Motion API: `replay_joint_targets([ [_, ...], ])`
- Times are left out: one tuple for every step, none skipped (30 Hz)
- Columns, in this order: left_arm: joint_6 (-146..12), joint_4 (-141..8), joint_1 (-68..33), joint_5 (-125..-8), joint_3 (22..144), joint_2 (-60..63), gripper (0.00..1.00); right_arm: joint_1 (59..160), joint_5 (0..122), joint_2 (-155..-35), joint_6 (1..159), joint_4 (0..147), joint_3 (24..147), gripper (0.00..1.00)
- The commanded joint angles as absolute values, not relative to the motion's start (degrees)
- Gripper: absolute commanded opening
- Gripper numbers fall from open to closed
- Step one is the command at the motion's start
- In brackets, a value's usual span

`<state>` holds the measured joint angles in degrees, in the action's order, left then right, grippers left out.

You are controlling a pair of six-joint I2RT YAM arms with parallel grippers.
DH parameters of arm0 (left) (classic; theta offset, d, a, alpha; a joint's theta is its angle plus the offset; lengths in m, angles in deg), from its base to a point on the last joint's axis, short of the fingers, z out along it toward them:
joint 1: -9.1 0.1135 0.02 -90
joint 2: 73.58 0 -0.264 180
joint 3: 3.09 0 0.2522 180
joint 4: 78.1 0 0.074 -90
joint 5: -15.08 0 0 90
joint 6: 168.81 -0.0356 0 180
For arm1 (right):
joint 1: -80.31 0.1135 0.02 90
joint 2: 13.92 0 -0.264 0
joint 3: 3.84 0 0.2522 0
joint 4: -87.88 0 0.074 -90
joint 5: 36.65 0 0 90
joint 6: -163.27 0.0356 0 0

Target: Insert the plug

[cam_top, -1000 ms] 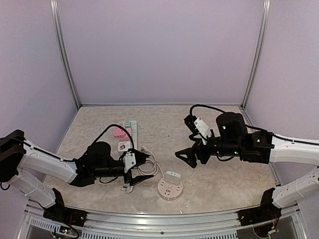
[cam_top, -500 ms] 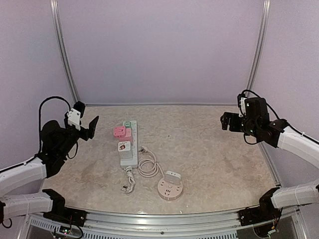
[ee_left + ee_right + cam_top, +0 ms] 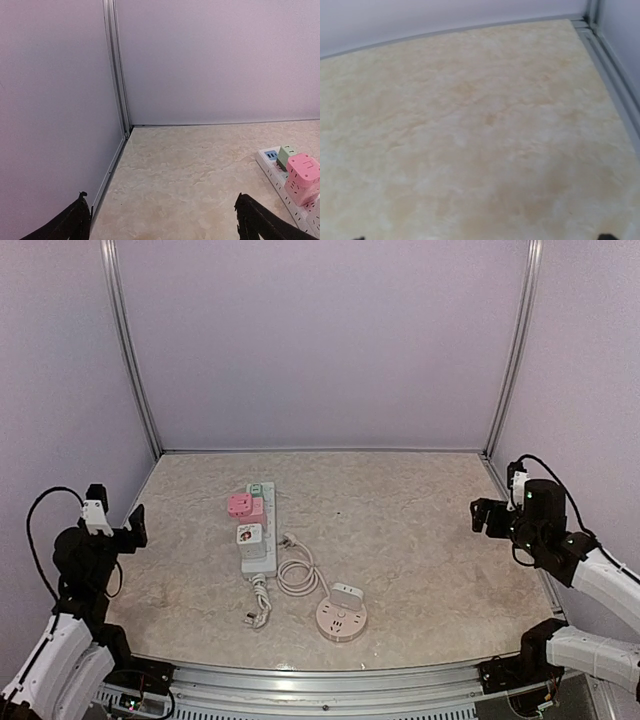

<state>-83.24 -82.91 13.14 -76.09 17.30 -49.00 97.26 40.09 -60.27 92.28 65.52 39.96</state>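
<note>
Power strip (image 3: 262, 532): you see pink adapters (image 3: 241, 505) plugged in.
Plug (image 3: 347, 593): white, atop round socket (image 3: 341, 622), near-right of strip.
Left end effector (image 3: 161, 218): wide, empty, well left of strip.
Right end effector (image 3: 486, 517): wide, empty, well right.

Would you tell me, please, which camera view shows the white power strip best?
The top external view: the whole white power strip is visible there, unobstructed. The left wrist view catches only one end at its right edge; the right wrist view shows none of it.
</note>
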Motion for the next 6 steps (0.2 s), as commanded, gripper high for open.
replay_joint_targets([
  [-79.4,-84.7,15.8,-68.3,12.8,-51.5,0.99,96.8,34.1,-56.1,95.2,73.4,33.6,1.00],
  [-79.4,-84.8,16.0,-67.9,12.1,-51.9,0.99,96.9,32.4,-55.5,97.1,73.9,32.3,1.00],
  [-79.6,-84.4,16.4,-66.8,11.6,-52.5,0.99,96.9,30.8,-55.1,99.7,75.2,31.7,0.99],
  [-79.9,-83.9,16.6,-65.7,11.4,-53.0,0.99,96.8,30.4,-55.2,101.2,75.0,31.8,0.99],
  [-80.0,-83.4,16.6,-64.7,11.3,-53.6,0.99,96.9,31.1,-55.4,101.6,74.8,32.1,0.99],
  [-80.3,-83.1,16.6,-63.8,11.2,-53.9,0.99,96.9,31.8,-55.5,101.0,75.0,32.2,0.99],
])
